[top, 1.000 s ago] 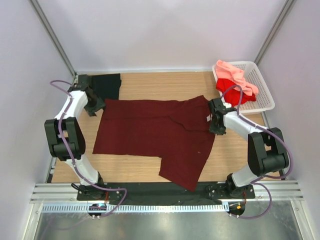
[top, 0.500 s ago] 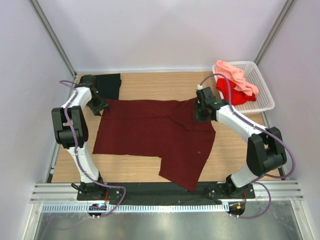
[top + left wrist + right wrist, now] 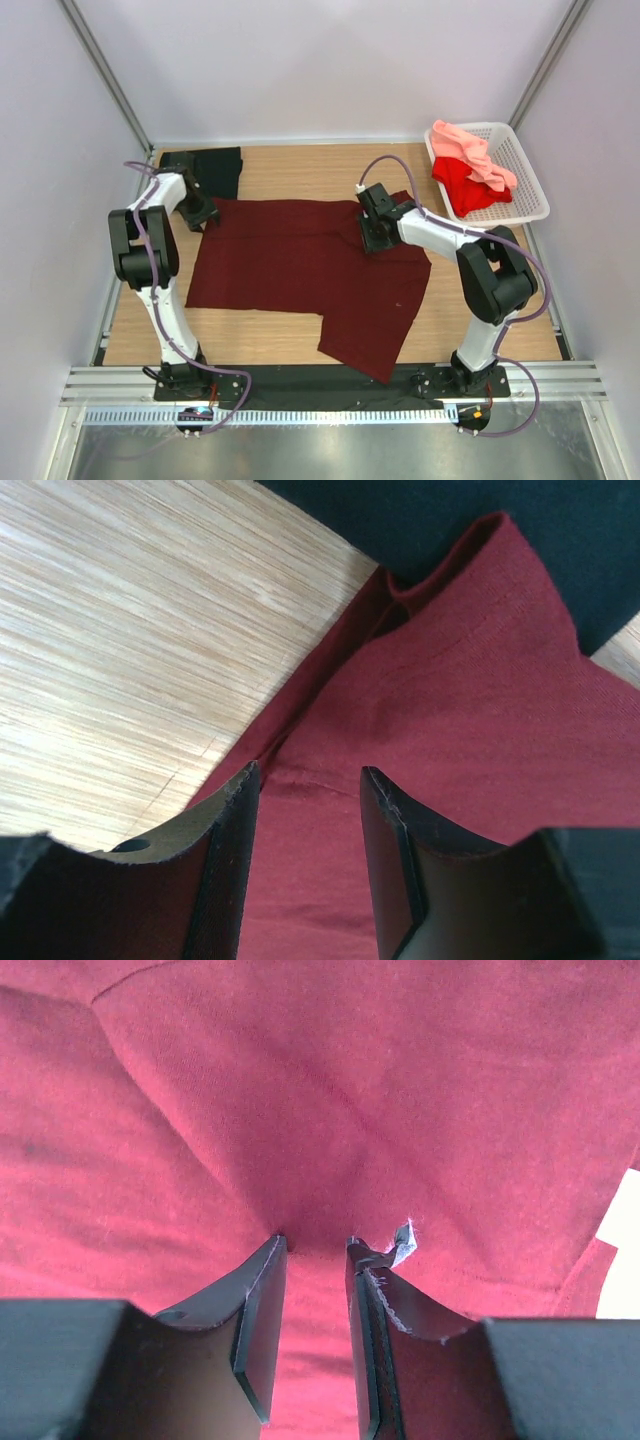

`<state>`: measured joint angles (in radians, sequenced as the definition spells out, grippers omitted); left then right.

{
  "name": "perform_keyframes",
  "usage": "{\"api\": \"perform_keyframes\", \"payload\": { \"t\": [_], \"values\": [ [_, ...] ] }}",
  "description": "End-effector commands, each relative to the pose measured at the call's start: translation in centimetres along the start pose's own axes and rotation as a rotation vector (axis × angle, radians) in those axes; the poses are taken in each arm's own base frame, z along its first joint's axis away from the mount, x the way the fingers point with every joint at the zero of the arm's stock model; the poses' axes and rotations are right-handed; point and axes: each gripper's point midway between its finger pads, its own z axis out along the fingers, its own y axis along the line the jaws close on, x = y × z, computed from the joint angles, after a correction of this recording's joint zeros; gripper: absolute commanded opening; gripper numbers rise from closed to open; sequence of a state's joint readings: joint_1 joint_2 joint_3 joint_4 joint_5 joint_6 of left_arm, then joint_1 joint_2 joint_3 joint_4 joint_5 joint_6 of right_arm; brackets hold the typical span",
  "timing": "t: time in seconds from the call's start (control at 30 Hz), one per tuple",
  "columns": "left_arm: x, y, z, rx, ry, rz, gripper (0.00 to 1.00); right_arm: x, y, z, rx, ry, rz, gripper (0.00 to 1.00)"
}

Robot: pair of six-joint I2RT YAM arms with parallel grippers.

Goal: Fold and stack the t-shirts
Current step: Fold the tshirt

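Wooden counter (image 3: 300, 165) carries the maroon t-shirt (image 3: 290, 265) spread flat, one corner beside the black t-shirt (image 3: 215, 170). Left fingers (image 3: 225, 840) stand half-open astride that hem; right fingers (image 3: 255, 1310) sit narrow on a pucker, grip unclear. Best to pinch both edges firmly, then lift together

Matt maroon cloth t-shirt (image 3: 290, 262), grained wooden table (image 3: 300, 165), white plastic basket (image 3: 522, 165)

surface: wooden table (image 3: 300, 165) | middle: dark maroon t-shirt (image 3: 290, 255) spread out, one part reaching the near edge | far-left corner: black t-shirt (image 3: 215, 170), maroon corner overlapping it | far-right corner: white lattice basket (image 3: 525, 175)
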<state>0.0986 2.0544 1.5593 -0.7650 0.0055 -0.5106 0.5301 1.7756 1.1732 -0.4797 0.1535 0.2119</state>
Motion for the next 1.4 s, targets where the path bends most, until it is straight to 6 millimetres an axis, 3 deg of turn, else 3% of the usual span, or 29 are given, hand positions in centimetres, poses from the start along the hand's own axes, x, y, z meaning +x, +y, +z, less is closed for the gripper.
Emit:
{"api": "perform_keyframes", "payload": {
  "t": [0.0, 0.27, 0.6, 0.67, 0.73, 0.83, 1.13, 1.37],
  "values": [
    [-1.5, -0.7, -0.3, 0.019, -0.038, 0.025, 0.46, -3.1, 0.4, -0.3, 0.010, -0.093, -0.015, 0.37],
    [-2.0, -0.9, 0.2, 0.021, -0.042, 0.025, 0.40, -2.6, 1.4, -0.2, -0.029, -0.082, -0.017, 0.38],
    [-2.2, -0.4, 0.6, -0.011, -0.049, 0.030, 0.13, -1.8, 1.8, 0.7, -0.018, -0.058, -0.031, 0.40],
    [-2.3, -0.4, 0.6, -0.015, -0.051, 0.035, 0.08, -1.9, 1.6, 0.7, -0.004, -0.059, -0.034, 0.33],
    [-2.5, -0.5, 0.5, -0.014, -0.056, 0.035, 0.01, -2.1, 1.4, 0.4, 0.004, -0.066, -0.036, 0.15],
    [-2.7, -0.7, 0.5, -0.011, -0.057, 0.032, 0.00, -2.5, 0.8, -0.3, 0.030, -0.078, -0.036, 0.01],
    [-4.0, 0.0, -0.1, -0.064, -0.102, 0.022, 0.00, -3.5, 1.1, -4.0, -0.005, -0.061, -0.040, 0.01],
    [-4.6, 0.6, -1.3, -0.102, -0.136, 0.021, 0.00, -2.4, 2.1, -6.0, -0.070, 0.026, -0.031, 0.01]
  ]
}}
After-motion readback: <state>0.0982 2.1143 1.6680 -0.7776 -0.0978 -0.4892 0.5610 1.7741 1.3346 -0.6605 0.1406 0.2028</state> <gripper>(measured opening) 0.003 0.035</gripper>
